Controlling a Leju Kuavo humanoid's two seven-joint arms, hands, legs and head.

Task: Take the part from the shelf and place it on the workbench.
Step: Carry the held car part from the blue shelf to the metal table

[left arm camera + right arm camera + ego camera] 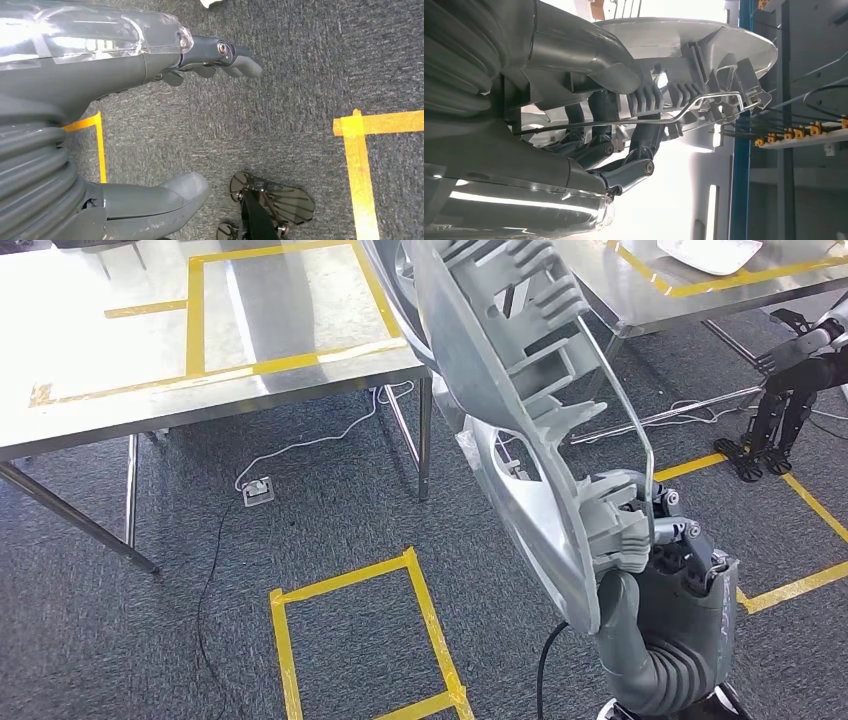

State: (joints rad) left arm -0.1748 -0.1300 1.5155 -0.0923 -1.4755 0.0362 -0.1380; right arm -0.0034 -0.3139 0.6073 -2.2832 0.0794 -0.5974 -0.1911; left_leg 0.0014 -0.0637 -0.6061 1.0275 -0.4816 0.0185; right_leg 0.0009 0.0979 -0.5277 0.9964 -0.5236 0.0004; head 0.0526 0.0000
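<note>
Part (pixel 520 390) matt grey plastic w/ thin metal wire; workbench (pixel 120 400) shiny steel; carpet (pixel 330 510) rough.

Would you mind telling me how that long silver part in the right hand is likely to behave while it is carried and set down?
The part looks like rigid ribbed moulding, so it probably won't flop. It is long and the right hand grips it near one end, so it may swing or lever in the grasp. Its thin wire clip looks bendable, and its curved shell could rock on the workbench.

head view high, wrist views close
</note>
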